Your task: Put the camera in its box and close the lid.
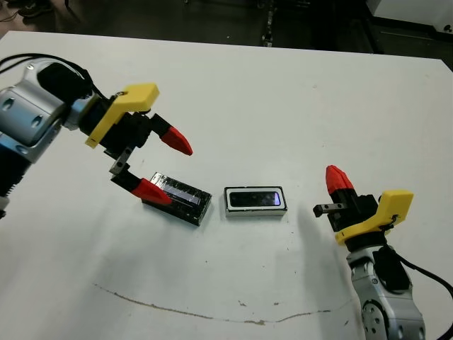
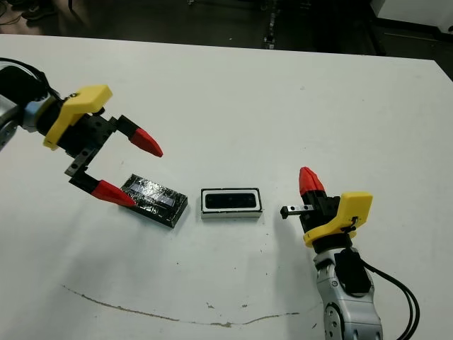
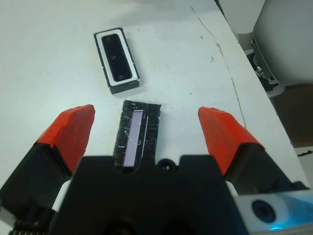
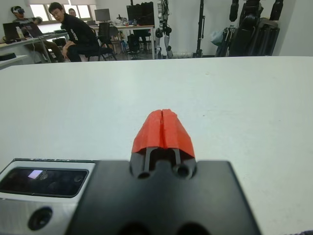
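Head views, left gripper [image 1: 164,166]: spread wide, empty, hovering well above the left end of the lid [image 1: 178,197]; lower red tip high over that end, upper tip in the air beyond it.
Head views, lid: flat on the white table [image 1: 283,92], strip up, long axis slanting from upper left to lower right, its right end just beside the box [image 1: 255,202].
Head views, box: open, white-lined, long axis running left to right, with the camera [image 1: 254,198] already lying inside, dark glossy face up.
Head views, right gripper [image 2: 306,182]: pressed together, empty, pointing forward, about level, above the table near the box's right end, apart from it.
Head views, key relation: lid between left gripper and box; left arm clearly nearer; likely a short carry to the right, plus a small turn to line up the two long axes.
Left wrist view, lid [image 3: 137,135]: centred between the two parted red fingers [image 3: 72,131], long axis running along the gripper's reach, so the fingers straddle its narrow width.
Left wrist view, box [image 3: 116,59]: just beyond the lid's far end, slightly angled to it, camera seated in the white lining.
Right wrist view, fingers [image 4: 163,129]: shut tip to tip, nothing held; bare table ahead.
Right wrist view, room: people [image 4: 73,34] seated at desks beyond the far edge, stands and dark equipment along the back wall.
Surface: white tabletop, a thin dark scratch curving near the front edge.
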Robot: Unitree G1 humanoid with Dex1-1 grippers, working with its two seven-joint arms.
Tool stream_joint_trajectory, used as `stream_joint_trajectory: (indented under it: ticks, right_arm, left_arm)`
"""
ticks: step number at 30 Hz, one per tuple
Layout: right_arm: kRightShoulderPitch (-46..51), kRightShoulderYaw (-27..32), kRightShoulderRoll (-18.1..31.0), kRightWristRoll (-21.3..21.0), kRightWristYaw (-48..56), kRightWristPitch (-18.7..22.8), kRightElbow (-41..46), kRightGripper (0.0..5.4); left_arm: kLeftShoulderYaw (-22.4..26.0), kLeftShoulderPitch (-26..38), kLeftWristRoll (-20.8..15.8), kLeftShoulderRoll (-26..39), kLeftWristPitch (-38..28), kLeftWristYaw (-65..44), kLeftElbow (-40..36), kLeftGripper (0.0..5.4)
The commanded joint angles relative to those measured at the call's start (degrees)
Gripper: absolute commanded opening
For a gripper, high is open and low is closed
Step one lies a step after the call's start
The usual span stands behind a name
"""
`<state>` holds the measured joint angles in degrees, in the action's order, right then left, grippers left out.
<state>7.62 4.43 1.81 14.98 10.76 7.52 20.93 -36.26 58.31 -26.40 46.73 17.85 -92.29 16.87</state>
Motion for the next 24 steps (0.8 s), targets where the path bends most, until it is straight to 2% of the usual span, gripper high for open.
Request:
stream_joint_trajectory:
  ticks: [1, 9, 24]
  right_arm:
    - [0.81, 0.41, 0.95, -0.57, -0.6, 0.27, 0.31, 0.02]
    - [0.72, 0.36, 0.89, -0.16, -0.5, 0.52, 0.46, 0.02]
    - [0.9, 0.13, 0.92, 0.27, -1.34, 2.64, 1.77, 0.02]
  left_arm:
    - [-1.11, 1.06, 2.56, -0.83, -2.12, -0.21, 0.7, 5.4]
    - [-0.17, 0.63, 10.84, -3.83, -10.63, -0.21, 1.95, 5.4]
    - [-6.64, 1.73, 10.67, -4.31, -9.4, -0.21, 3.4, 5.4]
